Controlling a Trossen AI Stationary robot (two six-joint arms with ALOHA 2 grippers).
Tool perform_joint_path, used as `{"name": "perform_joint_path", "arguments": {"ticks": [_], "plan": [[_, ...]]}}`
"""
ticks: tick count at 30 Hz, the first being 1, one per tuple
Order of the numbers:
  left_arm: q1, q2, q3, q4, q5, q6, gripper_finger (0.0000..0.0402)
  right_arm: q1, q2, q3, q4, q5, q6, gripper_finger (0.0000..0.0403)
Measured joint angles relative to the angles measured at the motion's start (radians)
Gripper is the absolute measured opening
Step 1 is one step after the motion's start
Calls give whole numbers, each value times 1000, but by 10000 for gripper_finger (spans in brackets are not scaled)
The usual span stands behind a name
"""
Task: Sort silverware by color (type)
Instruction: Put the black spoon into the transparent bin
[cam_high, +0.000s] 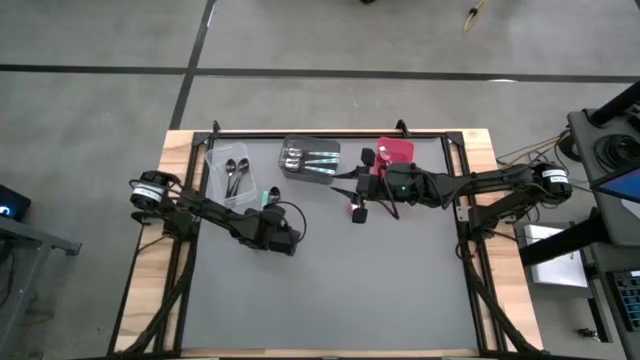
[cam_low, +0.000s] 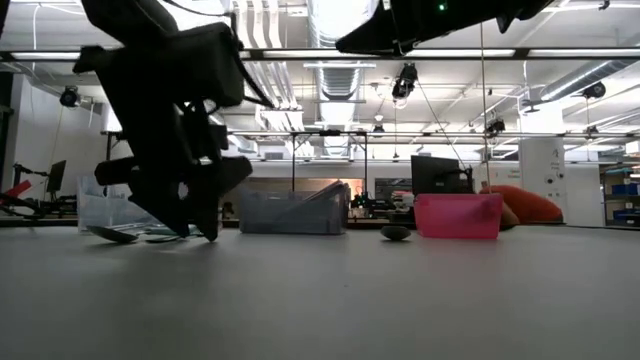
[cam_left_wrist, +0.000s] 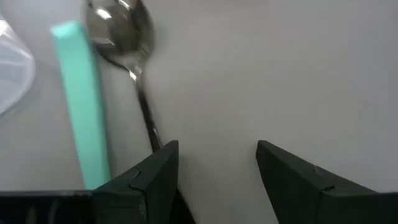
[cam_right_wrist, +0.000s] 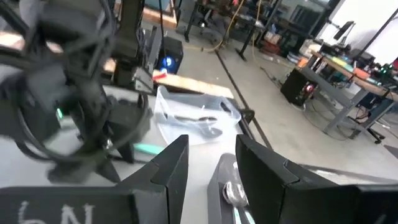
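— Left gripper (cam_left_wrist: 217, 168) first: how does it stand?
— Low on the worktop (cam_high: 330, 290), left of centre in the overhead picture, just below the clear bin (cam_high: 232, 175). Its two dark fingers (cam_left_wrist: 149, 180) are half open with nothing between them.
— And the silverware near it?
— Just ahead of the fingertips lies a silver spoon (cam_left_wrist: 127, 43), bowl away from the gripper, its thin stem running back to the left finger. Beside it lies a teal-green handle (cam_left_wrist: 81, 102), seen upper left in the wrist picture.
— Farther off?
— Right gripper (cam_high: 357, 200) hangs above the worktop's middle, well apart from the left one. Its fingers (cam_right_wrist: 171, 165) stand partly apart; they hold nothing.
— The bins?
— Along the far edge: the clear bin at upper left holds black-handled spoons (cam_high: 236, 170), the dark grey bin (cam_high: 310, 158) in the middle holds teal-handled spoons (cam_high: 312, 158), and the red bin (cam_high: 398, 150) sits right of that, partly under the right arm.
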Motion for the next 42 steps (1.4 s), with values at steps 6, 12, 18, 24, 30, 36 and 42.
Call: {"name": "perform_joint_path", "arguments": {"ticks": [6, 12, 18, 24, 30, 36, 42], "plan": [[-47, -102, 6, -15, 43, 215, 200, -2, -5, 0, -148, 173, -16, 125], [-77, -240, -41, -14, 25, 489, 200, -13, -14, -1, -243, 226, -9, 125], [-75, -379, -207, 107, -52, 444, 200, -31, -18, -14, -238, 226, -9, 125], [-89, -394, -352, 329, -206, 569, 200, -63, -18, -14, -237, 226, 11, 125], [-86, -349, -401, 385, -233, 509, 200, -79, -18, -16, -237, 226, 24, 125], [-88, -285, -402, 441, -232, 498, 200, -81, -18, -16, -232, 226, 28, 125], [-87, -193, -396, 507, -230, 492, 200, -85, -18, -16, -232, 226, 38, 125]]}}
